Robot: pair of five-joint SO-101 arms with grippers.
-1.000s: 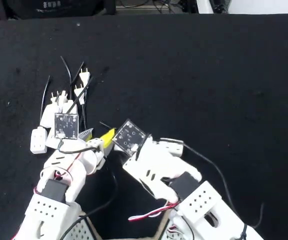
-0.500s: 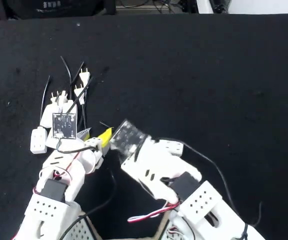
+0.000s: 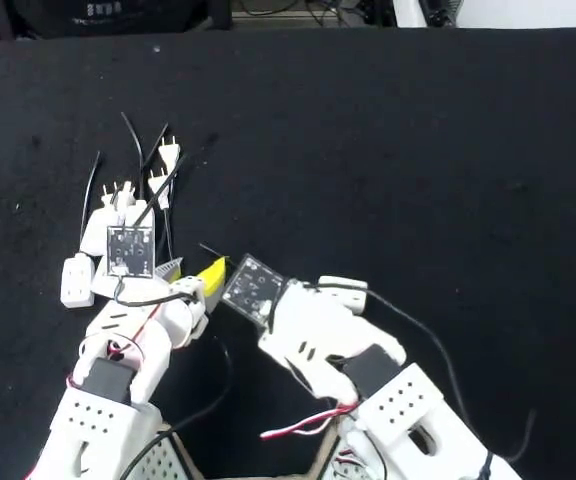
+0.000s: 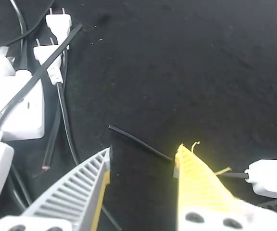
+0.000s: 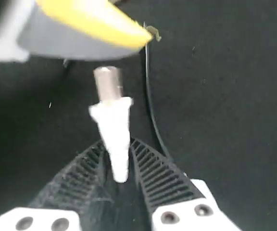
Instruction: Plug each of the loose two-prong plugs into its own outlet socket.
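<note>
Pinching a white plastic plug [image 5: 114, 130] between ribbed black fingers [image 5: 155, 175], the right gripper [image 5: 117, 143] is closed on its tapered body. A dull metal prong [image 5: 107, 83] sticks out ahead. In the high view this grip sits lower centre-left, under the right wrist, just beside the left gripper [image 4: 143, 151]. That gripper's fingers stand apart with nothing between them: one a grey ribbed wedge, the other yellow with frayed threads at its tip.

Two loose plugs [image 4: 58, 21], small and white with paired prongs and thin black cords, lie in the upper left of the left wrist view. Three boxy, smooth white sockets [image 4: 20, 106] show there: two at the left edge with a cord crossing one, and one at the right edge. One short black wire stub [image 4: 138, 142] lies on the matte black table [image 3: 418, 150].

Compared with a second ago, the right wrist has slid slightly toward the lower edge of the high view and turned a little. The left arm and the plug cluster at the upper left are unchanged.
</note>
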